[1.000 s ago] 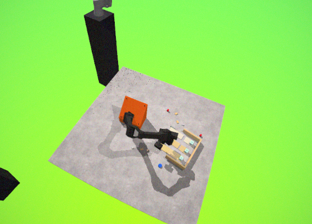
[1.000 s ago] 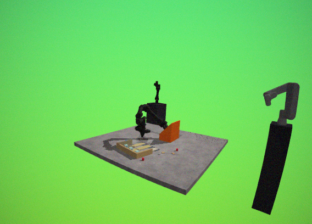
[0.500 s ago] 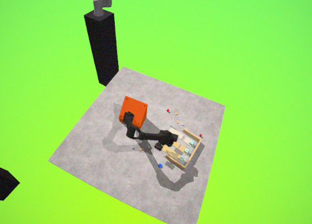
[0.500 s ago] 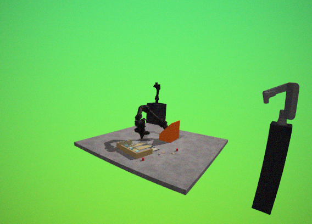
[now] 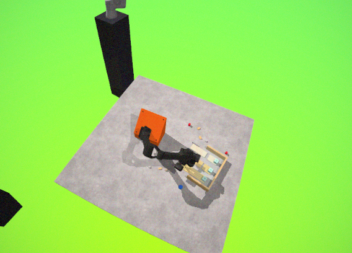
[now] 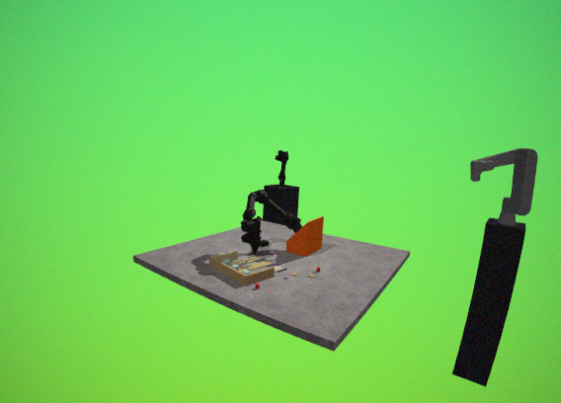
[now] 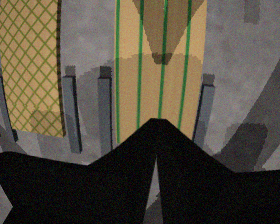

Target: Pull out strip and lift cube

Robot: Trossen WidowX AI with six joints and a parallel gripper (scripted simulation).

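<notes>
above the green-striped strip (image 7: 153,43) hangs the closed, empty gripper (image 7: 155,163).

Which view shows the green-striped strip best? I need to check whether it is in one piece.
The wrist view: the striped strip lies mid-frame just ahead of the shut gripper. The top view shows only small tan strips in the tray; the exterior view shows less.

Wooden tray (image 5: 217,176) walls fence three sides, near end open, grey rails (image 7: 72,112) flank striped strip (image 7: 153,36)
</notes>
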